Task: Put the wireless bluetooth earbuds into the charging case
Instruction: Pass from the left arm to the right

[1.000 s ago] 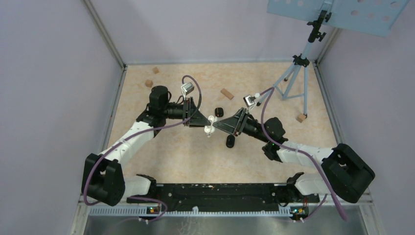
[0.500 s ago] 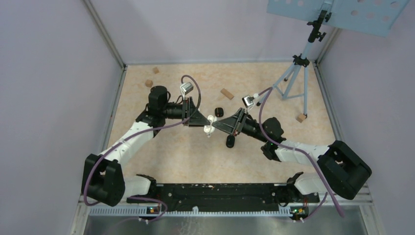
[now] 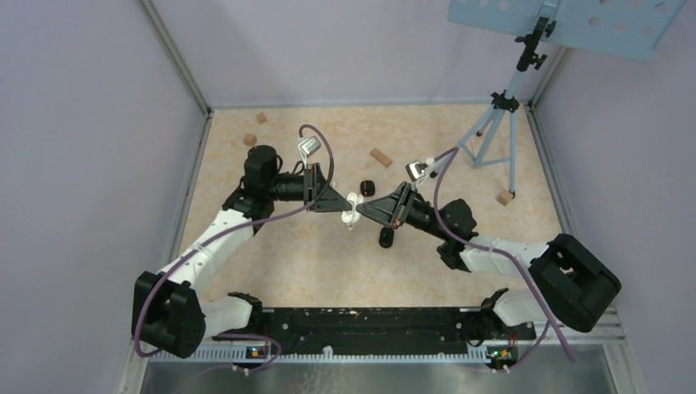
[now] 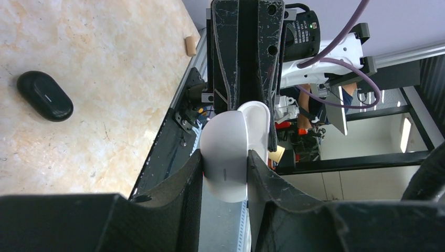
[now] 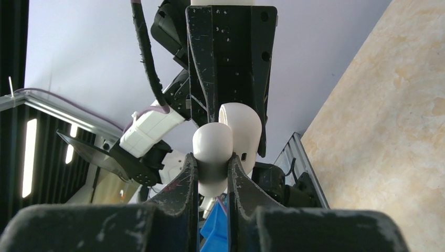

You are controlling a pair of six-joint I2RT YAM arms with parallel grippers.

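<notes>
A white charging case (image 3: 353, 207) hangs in mid-air over the middle of the table, between my two grippers. My left gripper (image 4: 224, 157) is shut on its rounded body (image 4: 225, 152), which bears a small dark line. My right gripper (image 5: 212, 160) comes from the opposite side, its fingers clamped on another rounded white part (image 5: 212, 149) of the same case. In the top view the left gripper (image 3: 343, 205) and the right gripper (image 3: 362, 208) meet tip to tip. A small white earbud shows just in front of the case, partly hidden by it.
Two black oval cases lie on the table, one (image 3: 367, 187) behind the grippers and one (image 3: 386, 238) in front. Tan wooden blocks (image 3: 380, 157) (image 3: 249, 139) (image 3: 505, 197) are scattered about. A tripod (image 3: 492, 123) stands at the back right.
My right gripper's jaws have closed onto the white case. The left arm's elbow and cable have shifted slightly; the case has stayed in place.
</notes>
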